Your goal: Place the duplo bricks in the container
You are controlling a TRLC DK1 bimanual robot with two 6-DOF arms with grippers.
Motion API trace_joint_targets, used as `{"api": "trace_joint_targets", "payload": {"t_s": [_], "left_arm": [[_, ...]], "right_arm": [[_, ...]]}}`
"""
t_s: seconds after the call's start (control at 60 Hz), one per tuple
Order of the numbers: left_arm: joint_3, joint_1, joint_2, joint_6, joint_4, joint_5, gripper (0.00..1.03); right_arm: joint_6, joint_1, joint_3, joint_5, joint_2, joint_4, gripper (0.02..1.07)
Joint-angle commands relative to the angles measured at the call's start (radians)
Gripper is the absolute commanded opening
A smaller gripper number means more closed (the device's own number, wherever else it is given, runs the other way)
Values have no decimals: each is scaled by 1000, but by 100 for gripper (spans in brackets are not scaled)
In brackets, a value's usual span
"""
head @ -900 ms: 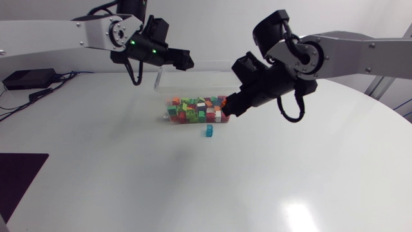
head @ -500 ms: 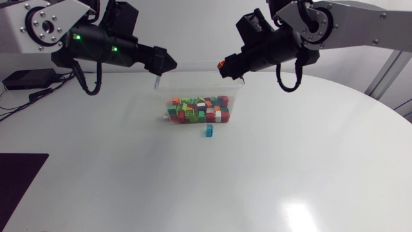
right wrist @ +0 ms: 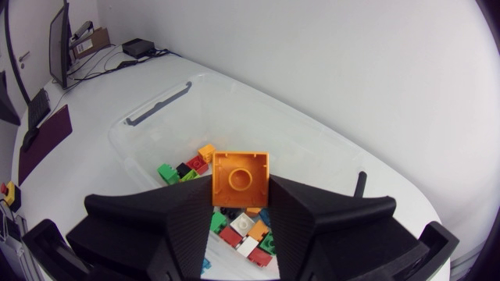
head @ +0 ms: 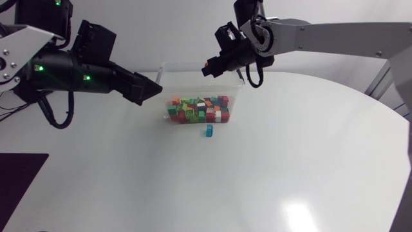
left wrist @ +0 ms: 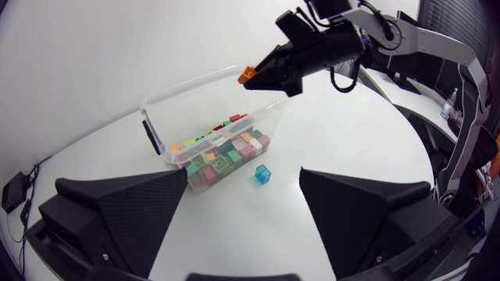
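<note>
Over the white table (head: pixel 290 161) your right gripper (head: pixel 207 66) has risen, clamped on an orange duplo brick (right wrist: pixel 240 178) above the clear container (left wrist: pixel 187 86), so a release should land it inside, while your left gripper (head: pixel 149 89) has pulled back, fingers apart.

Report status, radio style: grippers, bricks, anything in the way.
Right gripper shut on orange brick, above container. Left gripper open, empty. Blue brick loose on table beside container. Nothing in the way.
</note>
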Motion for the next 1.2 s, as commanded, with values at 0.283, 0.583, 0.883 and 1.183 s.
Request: {"api": "trace_joint_targets", "payload": {"t_s": [0.283,0.583,0.883,1.183], "left_arm": [[-177,139,-176,16,38,8,100],[-342,236,-383,-10,122,-4,100],[-436,268,-498,-15,129,-4,99],[-548,268,-631,-36,130,-4,99]], "right_arm": [[29,21,13,195,24,72,100],[44,38,-308,269,-286,98,102],[437,195,-598,539,-536,36,102],[584,234,-638,529,-358,7,102]]}}
